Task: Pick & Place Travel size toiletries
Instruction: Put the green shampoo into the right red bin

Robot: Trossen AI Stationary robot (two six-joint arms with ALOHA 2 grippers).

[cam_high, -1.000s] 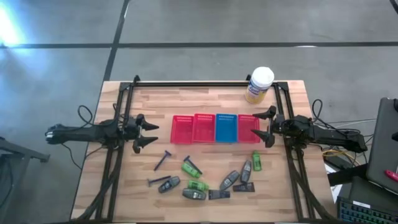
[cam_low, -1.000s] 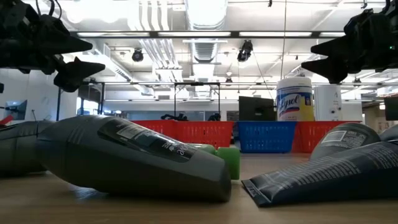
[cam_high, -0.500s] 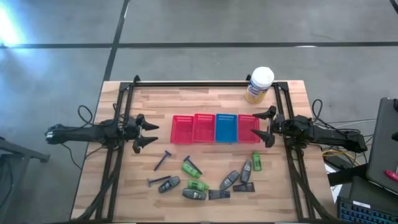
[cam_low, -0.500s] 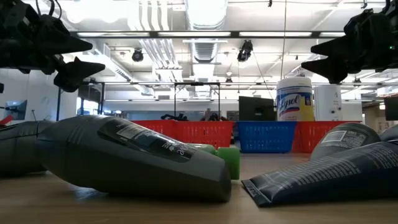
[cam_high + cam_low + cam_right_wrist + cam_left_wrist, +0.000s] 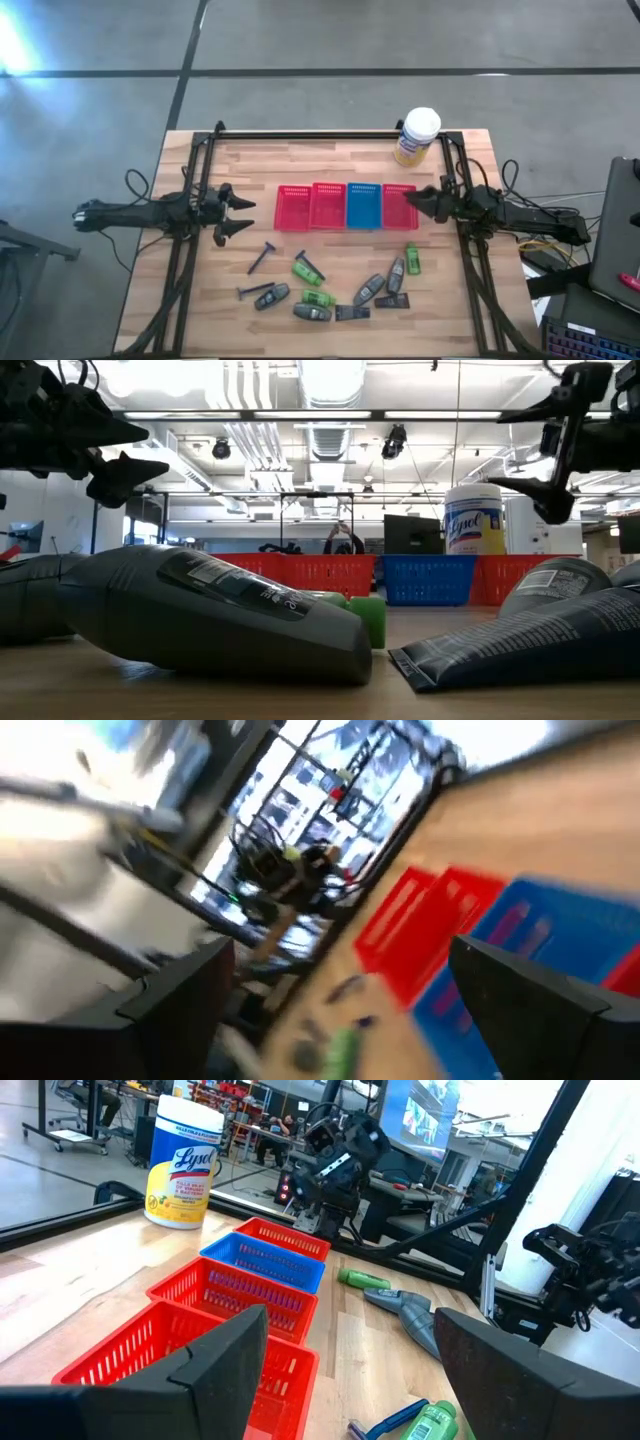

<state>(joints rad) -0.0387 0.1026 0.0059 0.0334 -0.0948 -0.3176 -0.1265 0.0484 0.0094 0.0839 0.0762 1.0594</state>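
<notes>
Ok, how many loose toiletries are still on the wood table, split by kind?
Bright green little bottles: 3
Grey-black small tubes: 4
Thin dark T-shaped razors: 3
Flat dark sachets: 2
Total: 12, all lying in front of the basket row, none inside it as far as the high view shows.

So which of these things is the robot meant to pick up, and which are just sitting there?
For the job: green bottles, grey-black tubes, black razors, flat dark sachets, all loose on the table.

Just sitting there: yellow wipes canister. The red and blue baskets aren't toiletries either.
</notes>
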